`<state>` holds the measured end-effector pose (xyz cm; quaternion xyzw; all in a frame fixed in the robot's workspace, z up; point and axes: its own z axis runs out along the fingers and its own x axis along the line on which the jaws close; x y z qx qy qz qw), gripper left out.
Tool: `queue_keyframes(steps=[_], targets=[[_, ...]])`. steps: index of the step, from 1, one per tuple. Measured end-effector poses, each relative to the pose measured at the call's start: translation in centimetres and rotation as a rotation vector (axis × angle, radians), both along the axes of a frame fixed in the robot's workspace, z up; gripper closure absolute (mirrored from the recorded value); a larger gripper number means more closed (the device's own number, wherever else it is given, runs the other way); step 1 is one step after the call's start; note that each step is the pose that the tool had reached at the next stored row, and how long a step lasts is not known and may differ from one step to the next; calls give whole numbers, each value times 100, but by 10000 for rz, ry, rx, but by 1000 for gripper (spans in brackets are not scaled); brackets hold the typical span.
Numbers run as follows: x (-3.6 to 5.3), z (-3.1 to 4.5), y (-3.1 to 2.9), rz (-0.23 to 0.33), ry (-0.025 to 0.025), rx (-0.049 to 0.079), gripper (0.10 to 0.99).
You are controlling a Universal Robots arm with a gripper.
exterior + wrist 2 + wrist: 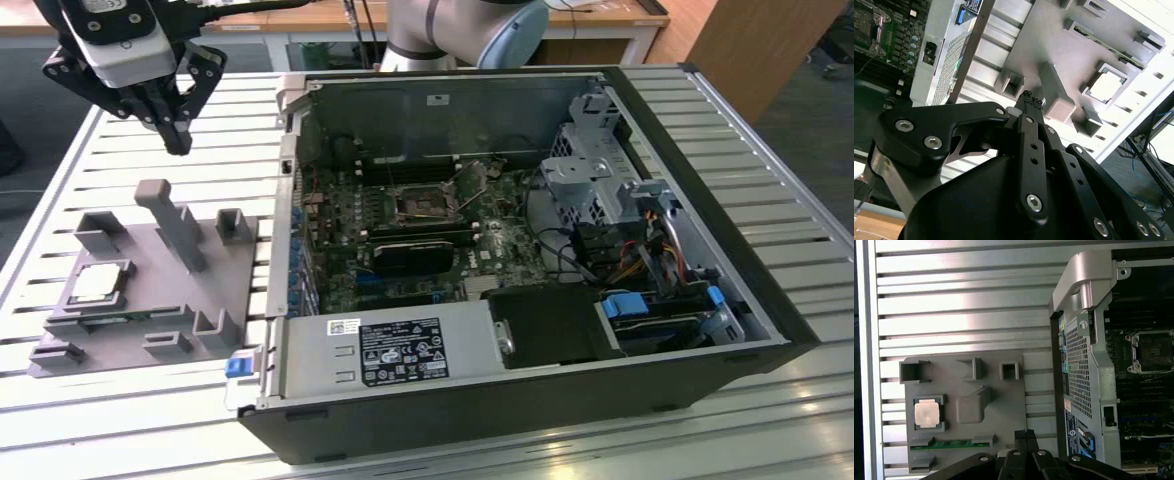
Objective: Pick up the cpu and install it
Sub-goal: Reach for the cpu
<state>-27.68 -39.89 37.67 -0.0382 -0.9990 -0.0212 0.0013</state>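
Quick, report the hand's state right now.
Hand: closed, holding nothing; the cpu lies in the grey tray.

**Plenty of labels, nothing legible**

A large black label (pixel 400 352) sits on the grey power supply box (pixel 307 372) at the near side of the open computer case (pixel 534 412). It carries white symbols and lines of print, all too small to make out. A smaller white sticker (pixel 343 326) just beside it is equally unreadable. In the first wrist view a dark label (pixel 1070 427) runs along the case wall, its print blurred. The cpu (pixel 100 283) gleams too brightly to tell any marking.
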Motion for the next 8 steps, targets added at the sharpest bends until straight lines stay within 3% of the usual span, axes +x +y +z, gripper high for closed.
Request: queue_keyframes(steps=[8], targets=[[-45,-8,0,0,28,0,980]])
